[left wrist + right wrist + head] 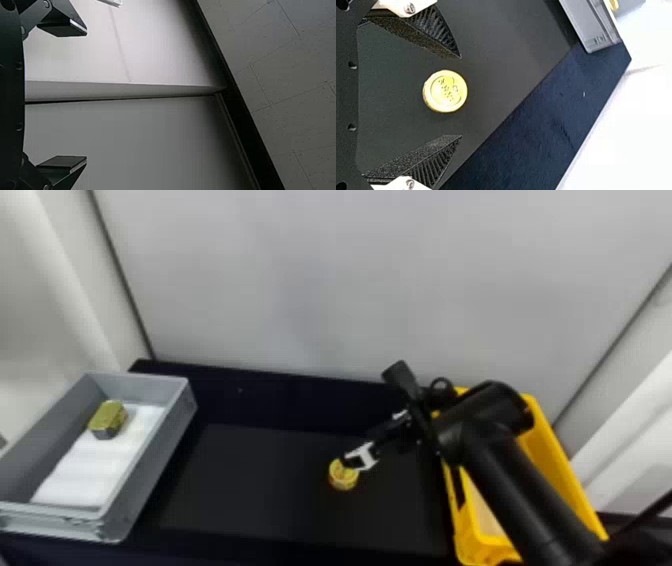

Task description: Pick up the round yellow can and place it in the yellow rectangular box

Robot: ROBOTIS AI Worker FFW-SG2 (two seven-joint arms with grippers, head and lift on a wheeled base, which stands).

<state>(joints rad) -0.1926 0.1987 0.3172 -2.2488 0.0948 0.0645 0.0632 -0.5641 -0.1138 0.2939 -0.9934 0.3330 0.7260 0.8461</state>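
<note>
The round yellow can (pixel 343 475) stands on the black mat in the head view, right of the middle. My right gripper (pixel 356 460) is at its upper right side, reaching in from the right. In the right wrist view the can (pixel 445 91) lies between the two spread fingers of my right gripper (pixel 461 97), with space on both sides of it. The yellow rectangular box (pixel 565 470) is at the right, partly covered by the right arm. My left gripper (pixel 86 95) is open in the left wrist view, with nothing between its fingers, facing a wall and ceiling.
A grey bin (pixel 150 460) stands at the left, holding white padding (pixel 85 475) and a yellow-green block-shaped item (pixel 108 419). Behind the dark table (pixel 280 395) rises a pale wall. The right arm extends over the yellow box.
</note>
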